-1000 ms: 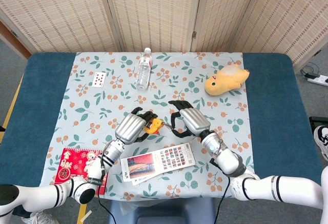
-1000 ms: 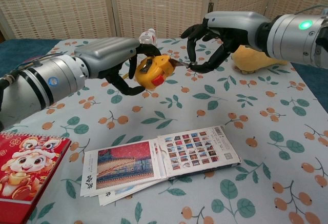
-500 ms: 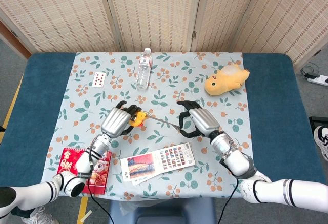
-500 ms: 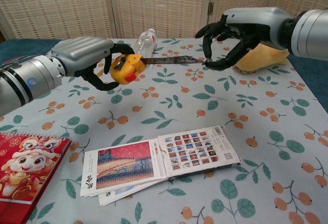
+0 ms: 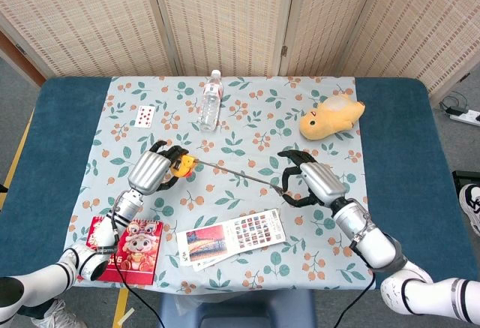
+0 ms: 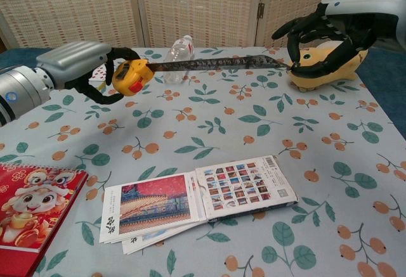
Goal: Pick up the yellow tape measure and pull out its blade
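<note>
Our left hand [image 6: 79, 68] grips the yellow tape measure [image 6: 130, 76] while our right hand [image 6: 330, 33] pinches its extended blade [image 6: 216, 64] end above the table [image 6: 355, 182].

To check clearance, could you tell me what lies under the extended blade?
Only the floral tablecloth lies under the blade, stretched in the air between left hand and right hand; nothing hidden.

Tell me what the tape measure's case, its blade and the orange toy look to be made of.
Tape measure case: glossy yellow, smooth with a red button, likely moulded plastic. Blade: thin dark strip spanning unsupported between the left hand and right hand, so probably spring steel; its surface looks mottled. Orange toy: soft, rounded, matte, apparently plush fabric.
</note>
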`<state>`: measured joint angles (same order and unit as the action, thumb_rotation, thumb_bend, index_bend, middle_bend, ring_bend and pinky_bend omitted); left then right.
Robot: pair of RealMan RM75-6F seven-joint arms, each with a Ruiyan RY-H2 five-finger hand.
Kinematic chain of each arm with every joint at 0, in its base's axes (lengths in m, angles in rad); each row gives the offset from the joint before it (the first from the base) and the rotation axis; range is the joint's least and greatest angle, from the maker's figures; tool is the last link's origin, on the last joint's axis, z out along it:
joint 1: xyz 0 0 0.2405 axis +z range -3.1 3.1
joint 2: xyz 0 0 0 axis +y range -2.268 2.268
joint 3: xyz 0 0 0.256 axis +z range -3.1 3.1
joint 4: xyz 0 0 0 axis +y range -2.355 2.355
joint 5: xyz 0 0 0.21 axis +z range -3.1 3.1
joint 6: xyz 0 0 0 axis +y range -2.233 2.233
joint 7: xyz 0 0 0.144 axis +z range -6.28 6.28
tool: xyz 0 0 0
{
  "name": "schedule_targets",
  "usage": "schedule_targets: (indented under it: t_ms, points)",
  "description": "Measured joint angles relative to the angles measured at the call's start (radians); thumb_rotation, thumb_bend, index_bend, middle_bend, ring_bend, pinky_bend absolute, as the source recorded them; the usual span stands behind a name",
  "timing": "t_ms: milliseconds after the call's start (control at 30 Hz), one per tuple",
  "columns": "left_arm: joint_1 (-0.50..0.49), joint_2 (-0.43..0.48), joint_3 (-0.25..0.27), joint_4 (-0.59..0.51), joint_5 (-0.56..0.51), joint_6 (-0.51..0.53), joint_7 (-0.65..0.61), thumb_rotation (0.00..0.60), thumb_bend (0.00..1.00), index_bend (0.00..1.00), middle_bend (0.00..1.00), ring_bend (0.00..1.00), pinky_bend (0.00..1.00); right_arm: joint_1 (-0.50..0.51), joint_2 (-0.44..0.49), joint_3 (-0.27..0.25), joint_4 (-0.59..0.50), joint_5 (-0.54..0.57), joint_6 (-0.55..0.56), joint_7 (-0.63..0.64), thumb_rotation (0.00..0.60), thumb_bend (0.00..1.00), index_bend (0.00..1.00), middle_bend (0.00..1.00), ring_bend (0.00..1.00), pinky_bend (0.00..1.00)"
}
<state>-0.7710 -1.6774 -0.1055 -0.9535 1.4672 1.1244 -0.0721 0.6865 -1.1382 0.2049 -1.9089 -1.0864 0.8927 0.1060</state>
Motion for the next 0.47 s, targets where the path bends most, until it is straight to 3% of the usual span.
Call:
schedule_targets:
  t_ms: [467]
  points:
    - [0.013, -0.009, 0.02, 0.093, 0.03, 0.002, -0.068, 0.6, 0.44, 0.6, 0.57, 0.54, 0.2, -0.128, 0.137, -0.057, -0.065, -0.189, 0.05, 0.16, 0.6, 0.4, 0.75, 0.15, 0.04, 0.0]
